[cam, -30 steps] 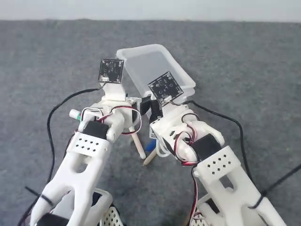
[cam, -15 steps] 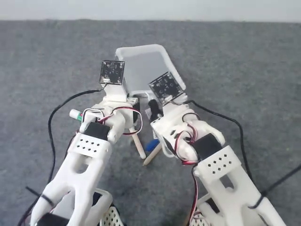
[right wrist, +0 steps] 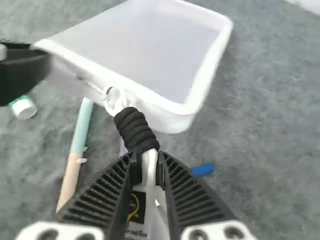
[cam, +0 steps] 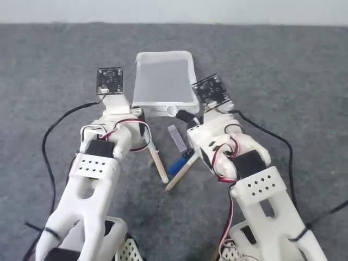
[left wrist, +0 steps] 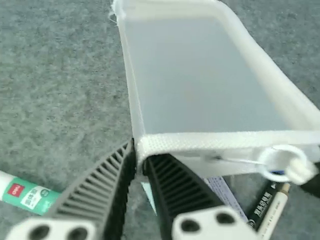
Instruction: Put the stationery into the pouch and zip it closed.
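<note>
Clamping the left gripper [left wrist: 139,152] fully shut on the near corner of the translucent pouch [left wrist: 200,75], pinching its woven zip band between both ribbed jaws. Squeezing the right gripper [right wrist: 146,162] tight around the pouch's white strap [right wrist: 134,129] with a black ribbed sleeve, joined to the zip pull ring [right wrist: 114,95] on that same near edge. Holding the pouch's near edge up above the grey table [cam: 283,81] just ahead of both arms, centred between them. Judging the task as barely begun: spotting nothing through the pouch's cloudy walls, counting no pen in hand and none stowed. Leaving 2 pale pencils [cam: 159,163] lying in a V on the table between the arms, with a small blue piece [cam: 176,166] against 1 of them, a pale flat strip [cam: 175,137] nearer the pouch, and a green-labelled tube [left wrist: 22,192] beside the left gripper. Failing to tell whether the zip is standing open. Expecting all the loading, then the zipping, as work remaining.
</note>
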Robot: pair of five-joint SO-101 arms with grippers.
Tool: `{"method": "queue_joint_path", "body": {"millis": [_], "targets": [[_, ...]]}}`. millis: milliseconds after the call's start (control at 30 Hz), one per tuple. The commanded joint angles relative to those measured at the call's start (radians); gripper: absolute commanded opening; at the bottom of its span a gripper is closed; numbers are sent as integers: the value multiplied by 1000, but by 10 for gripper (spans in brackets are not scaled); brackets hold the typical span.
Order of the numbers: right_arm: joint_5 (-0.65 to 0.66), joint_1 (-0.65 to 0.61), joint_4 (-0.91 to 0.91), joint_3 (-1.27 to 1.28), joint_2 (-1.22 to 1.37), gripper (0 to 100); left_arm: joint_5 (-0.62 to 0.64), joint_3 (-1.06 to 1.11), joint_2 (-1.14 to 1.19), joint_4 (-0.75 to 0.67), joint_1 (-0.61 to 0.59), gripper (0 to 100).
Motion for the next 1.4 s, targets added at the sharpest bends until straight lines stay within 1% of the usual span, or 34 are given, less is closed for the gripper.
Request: {"method": "queue_joint_path", "body": {"millis": [0, 100, 200, 733, 833, 933, 1000, 1100, 1167, 1233, 1367], "targets": [[8, 65, -31, -18, -44, 6, 20, -39, -54, 21, -34, 10], [6, 101, -48, -18, -41, 6, 20, -74, -54, 92, -51, 10], [6, 131, -50, -18, -48, 6, 20, -94, -54, 132, -66, 10], [-126, 252, -61, -38, -50, 6, 18, -90, -54, 133, -126, 10], [-123, 239, -51, -38, -51, 6, 15, -90, -51, 132, -118, 11], [-121, 186, 2, -72, -64, 6, 14, -90, -46, 129, -117, 19], [-100, 140, 50, -101, -91, 6, 14, -88, -44, 129, -117, 65], [-84, 64, 104, -133, -153, 6, 18, -81, -44, 130, -117, 186], [-78, 24, 114, -140, -193, 6, 28, -62, -44, 112, -117, 246], [-78, 2, 114, -140, -225, 6, 52, -47, -44, 84, -118, 264], [-78, -12, 108, -141, -274, 6, 49, -25, -44, 49, -118, 265]]}}
